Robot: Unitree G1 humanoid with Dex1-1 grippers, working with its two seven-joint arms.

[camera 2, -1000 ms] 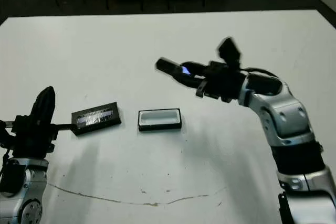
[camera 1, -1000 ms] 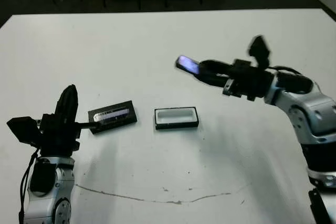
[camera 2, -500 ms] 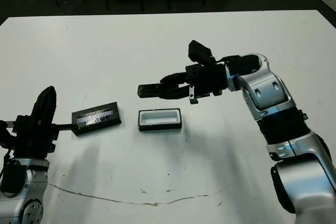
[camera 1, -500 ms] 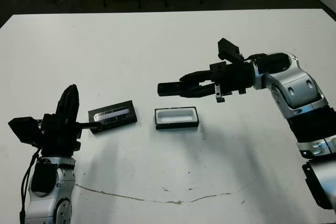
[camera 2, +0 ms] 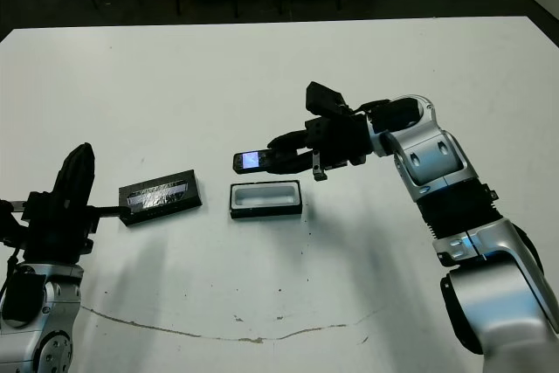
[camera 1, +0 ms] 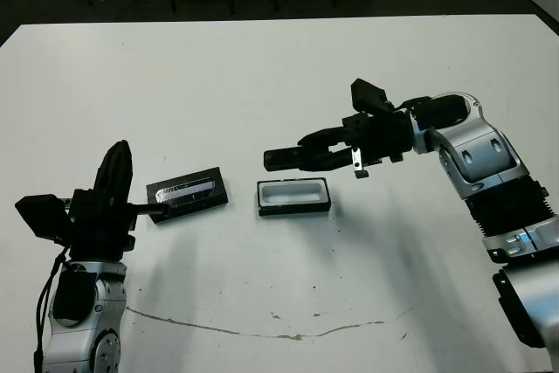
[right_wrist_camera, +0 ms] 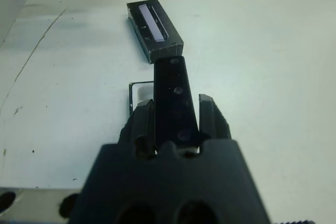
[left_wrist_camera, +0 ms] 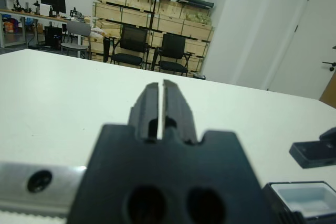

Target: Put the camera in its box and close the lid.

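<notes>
Lowering since a moment ago: right gripper (camera 2: 288, 153) has brought the camera (camera 2: 253, 161) from high above the table (camera 1: 262, 67) to just above the box (camera 1: 293, 196); insertion looks near. Fingers pinch the camera's sides. Lid (camera 1: 187, 192) lies beside the box. Left gripper (left_wrist_camera: 161, 109) pressed together, empty.

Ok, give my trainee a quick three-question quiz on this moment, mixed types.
1. True or false: the camera already lies inside the box.
2. Which gripper holds the camera? A) left gripper B) right gripper
3. Fill in: the lid lies on the table on the box's ____ side, robot's own.

Key: 1 false, it is held just above the box, which shows its white lining. 2 B. 3 left.
</notes>
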